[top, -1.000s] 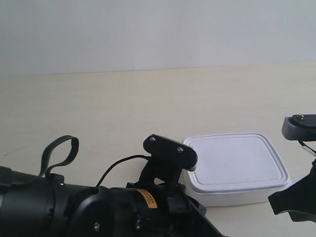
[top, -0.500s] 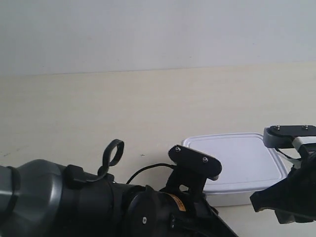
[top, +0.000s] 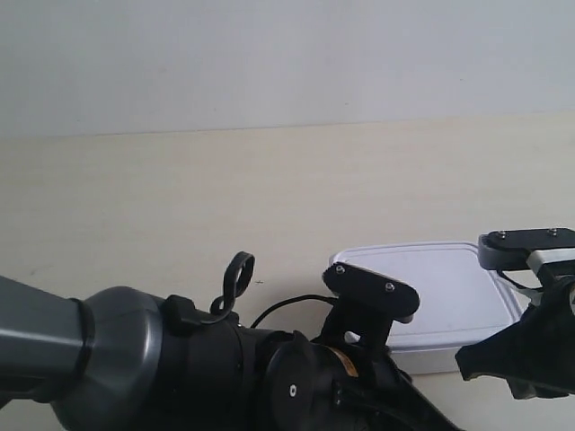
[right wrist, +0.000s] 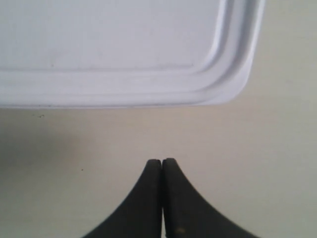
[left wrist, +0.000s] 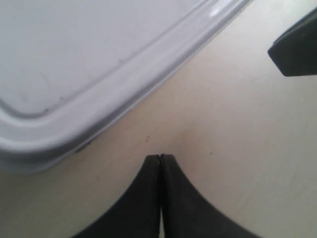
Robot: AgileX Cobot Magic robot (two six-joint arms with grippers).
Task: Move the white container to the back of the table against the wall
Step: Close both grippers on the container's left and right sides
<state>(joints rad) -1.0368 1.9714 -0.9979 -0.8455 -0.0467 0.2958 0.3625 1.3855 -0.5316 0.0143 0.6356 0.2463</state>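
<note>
Black-fingered, your left gripper (left wrist: 160,157) is pressed closed on nothing, near the white container's (top: 440,283) rim but apart from it. Your right gripper (right wrist: 162,161) is the same, beside a rounded corner. A wide stretch of table (top: 180,197) lies between box and wall (top: 269,54). The lid is on, flat and rimmed.

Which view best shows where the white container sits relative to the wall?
The exterior view: it shows the white container, partly hidden, on the table well short of the wall. Each wrist view shows only one corner of it.
</note>
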